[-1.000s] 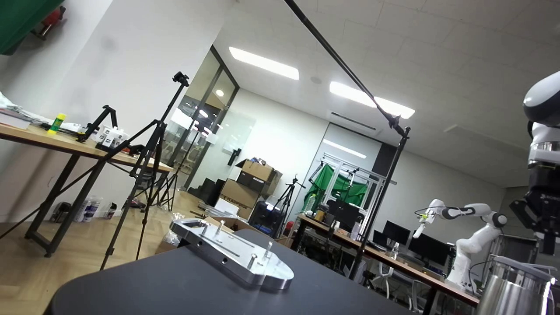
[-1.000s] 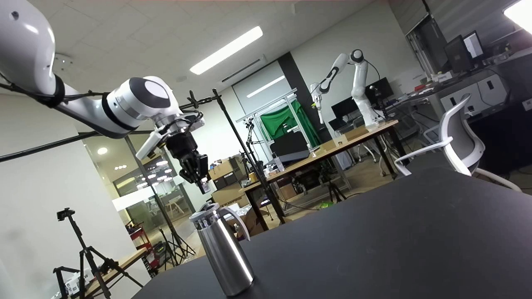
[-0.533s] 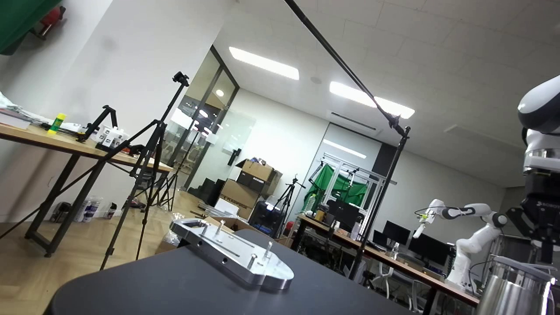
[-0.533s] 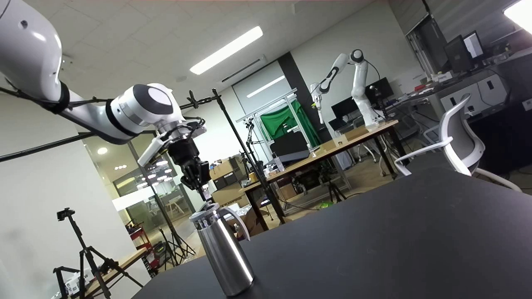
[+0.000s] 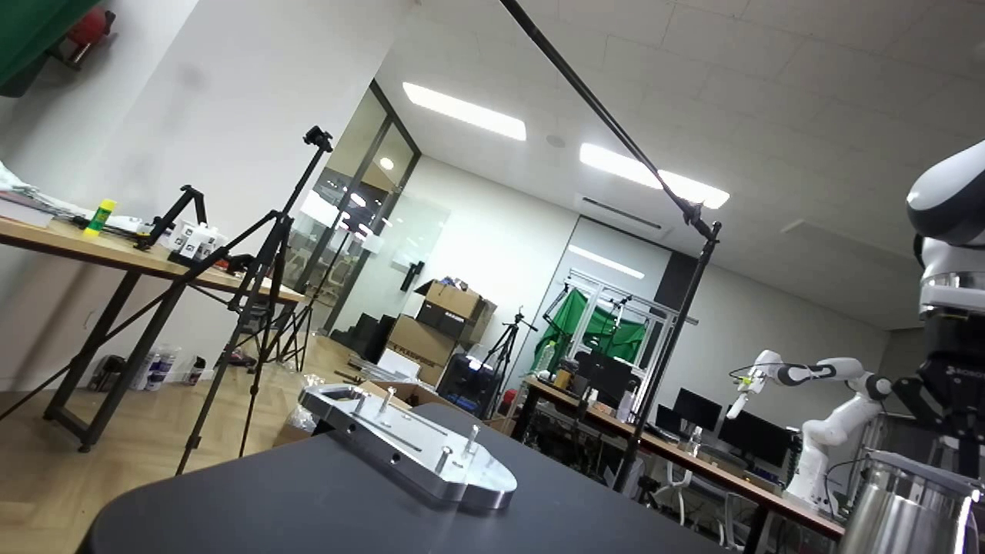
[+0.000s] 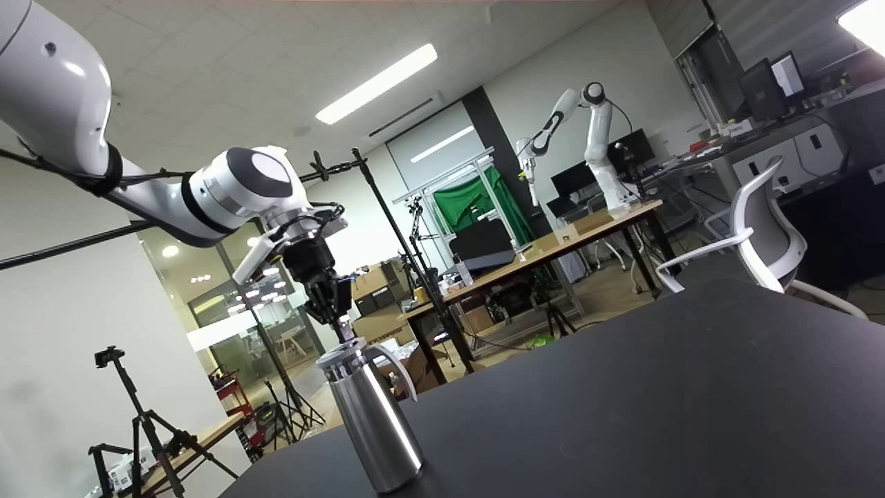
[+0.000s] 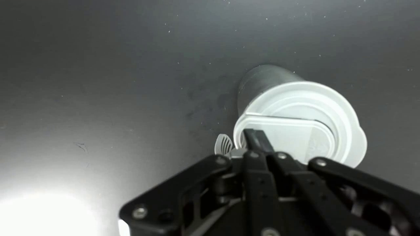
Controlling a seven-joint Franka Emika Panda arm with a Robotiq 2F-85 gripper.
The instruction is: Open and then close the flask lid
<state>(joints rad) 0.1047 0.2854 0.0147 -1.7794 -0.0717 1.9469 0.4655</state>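
Note:
The steel flask [image 6: 377, 422] stands upright on the dark table, with a grey lid [image 6: 341, 353] and a grey handle [image 6: 402, 373]. In an exterior view the flask [image 5: 904, 512] is cut off at the lower right corner. In the wrist view I look down on the pale lid [image 7: 288, 132]; its flap lies flat in the rim. A slotted grey piece [image 7: 223, 144] shows at the handle side. My gripper [image 7: 259, 139] has its fingertips together, with nothing seen between them. It points down over the lid in both exterior views [image 6: 344, 333] [image 5: 967, 460]. I cannot tell whether it touches.
A silver metal plate with pegs [image 5: 412, 442] lies on the black table [image 5: 323, 500] away from the flask. A grey chair [image 6: 753, 235] stands beyond the table edge. Tripods, a boom pole [image 6: 408, 249] and a second robot arm [image 6: 594, 152] stand in the background.
My gripper has moved down toward the flask lid, and its fingertips are now at lid height or just above. The flask and its lid look the same.

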